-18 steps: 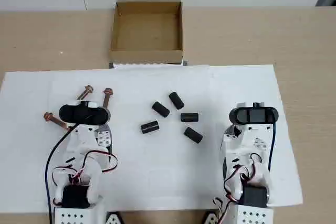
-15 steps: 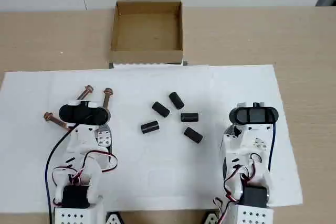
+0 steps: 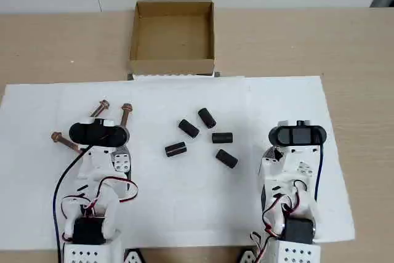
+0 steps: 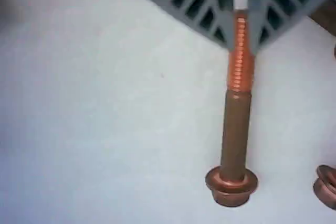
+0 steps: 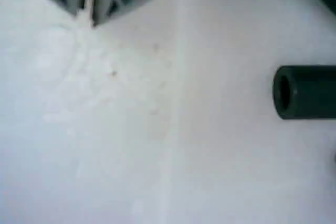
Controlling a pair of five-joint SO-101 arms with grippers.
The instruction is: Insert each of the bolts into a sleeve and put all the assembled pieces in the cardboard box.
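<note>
A white paper sheet (image 3: 184, 201) is spread over the wooden table (image 3: 308, 41), presumably to show small parts clearly. The square cardboard box (image 3: 172, 66) is set beyond it, empty. Five smooth black tubular sleeves (image 3: 189, 129) are scattered between the arms. The right gripper (image 5: 89, 17) is closed on nothing. The left gripper (image 4: 240, 30) is poised over the threaded tip of a coppery flanged bolt (image 4: 234, 129), likely for lifting.

Bright, even light from overhead floods the white sheet (image 3: 184, 195); the bolt (image 4: 235, 129) gleams, shadows fall faint and short
</note>
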